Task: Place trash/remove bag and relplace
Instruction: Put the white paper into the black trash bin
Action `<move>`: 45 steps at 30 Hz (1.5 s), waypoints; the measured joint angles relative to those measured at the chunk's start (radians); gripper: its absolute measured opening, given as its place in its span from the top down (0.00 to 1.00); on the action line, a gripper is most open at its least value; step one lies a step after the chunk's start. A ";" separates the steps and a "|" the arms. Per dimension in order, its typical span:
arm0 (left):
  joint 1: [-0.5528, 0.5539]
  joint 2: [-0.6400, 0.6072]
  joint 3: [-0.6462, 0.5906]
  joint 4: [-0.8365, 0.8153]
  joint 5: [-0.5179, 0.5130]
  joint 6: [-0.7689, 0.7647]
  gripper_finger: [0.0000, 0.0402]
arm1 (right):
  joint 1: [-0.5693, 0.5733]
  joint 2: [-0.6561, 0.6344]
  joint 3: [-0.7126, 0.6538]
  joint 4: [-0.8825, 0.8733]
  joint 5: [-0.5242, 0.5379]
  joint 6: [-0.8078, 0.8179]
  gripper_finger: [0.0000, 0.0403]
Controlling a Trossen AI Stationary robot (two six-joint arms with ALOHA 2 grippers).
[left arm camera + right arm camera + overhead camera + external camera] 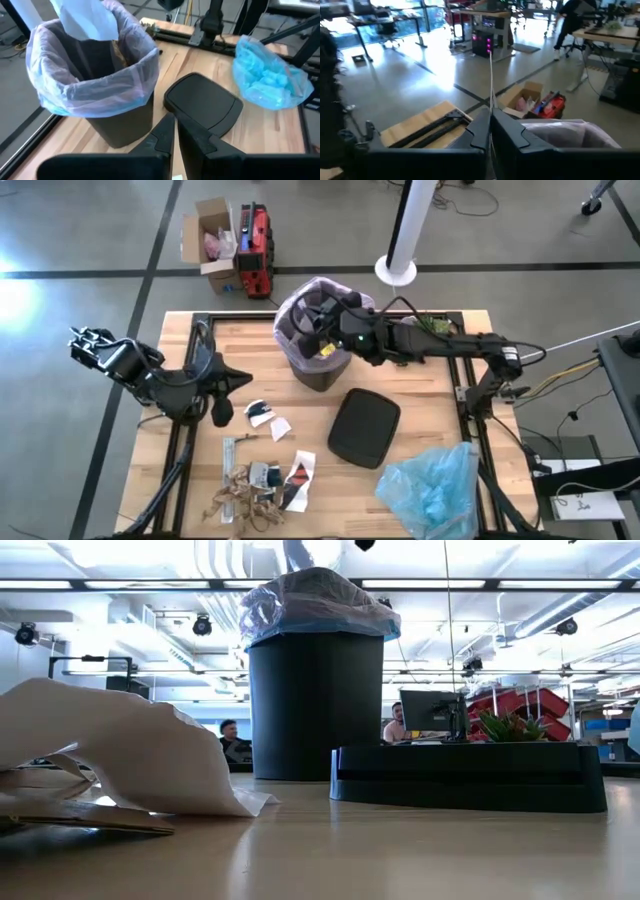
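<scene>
A black bin [318, 365] lined with the pale pink-lavender bag [95, 85] stands at the table's far middle. My right gripper [312, 320] reaches over the bin's mouth from the right and is shut on a white paper scrap [82, 20]. My left gripper [222, 415] is shut and empty, high over the table left of the bin. The trash heap [262, 482] of brown paper, white scraps and wrappers lies near the front edge. The light blue bag [432, 485] lies at the front right. My right gripper pinches the white paper scrap between its two fingers; in its wrist view the sheet shows edge-on [491, 80], running out past the fingertips. The scrap hangs clear over the bin's opening [90, 30]. The held part lies outside the left wrist view.
The bin's black lid [365, 427] lies flat on the table right of the bin. Two white scraps [268, 418] lie below my left gripper. A cardboard box [210, 240] and a red case [257, 250] stand on the floor beyond the far edge.
</scene>
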 joint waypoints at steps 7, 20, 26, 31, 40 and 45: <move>-0.001 0.000 0.000 -0.020 0.002 -0.042 1.00 | -0.008 0.001 -0.001 -0.037 0.038 0.042 0.73; -0.001 -0.012 -0.205 -0.021 0.045 -0.185 0.99 | 0.137 -0.063 -0.002 -0.124 0.078 -0.139 0.45; 0.012 -0.013 -0.360 -0.021 0.143 -0.250 0.98 | 0.225 -0.086 -0.002 -0.187 0.086 -0.078 0.45; 0.048 -0.012 -0.479 -0.021 0.286 -0.327 0.93 | 0.279 -0.085 -0.002 -0.220 0.085 -0.033 0.48; 0.164 0.037 -0.654 -0.001 0.432 -0.137 0.81 | 0.317 -0.078 -0.002 -0.283 0.029 0.050 0.49; 0.166 0.053 -0.797 0.105 0.471 0.128 0.76 | 0.339 -0.078 -0.002 -0.285 -0.030 0.086 0.49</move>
